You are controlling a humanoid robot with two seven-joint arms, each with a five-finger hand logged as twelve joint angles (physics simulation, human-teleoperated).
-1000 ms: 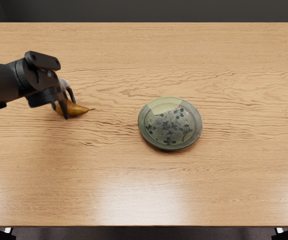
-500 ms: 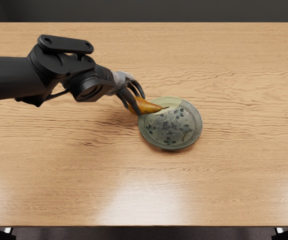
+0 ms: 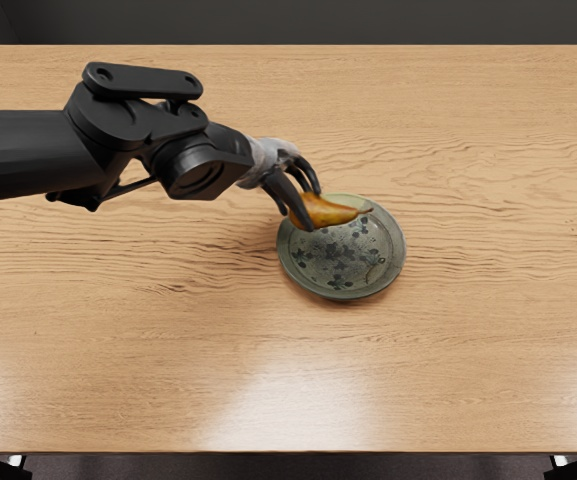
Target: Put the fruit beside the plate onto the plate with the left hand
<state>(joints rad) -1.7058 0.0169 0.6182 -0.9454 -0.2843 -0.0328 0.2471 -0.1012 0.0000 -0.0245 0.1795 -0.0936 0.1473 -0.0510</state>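
Fruit (image 3: 331,211), orange-yellow and tapering to a point, is pinched between the curled dark fingers of the robot's left hand (image 3: 289,181) at the upper-left rim of a green, flower-patterned plate (image 3: 340,292), its tip pointing across the dish. Whether the fruit rests on the plate or hangs just above it cannot be told from the head view. The black left arm (image 3: 38,155) reaches in from the left edge across the wooden table (image 3: 118,350).
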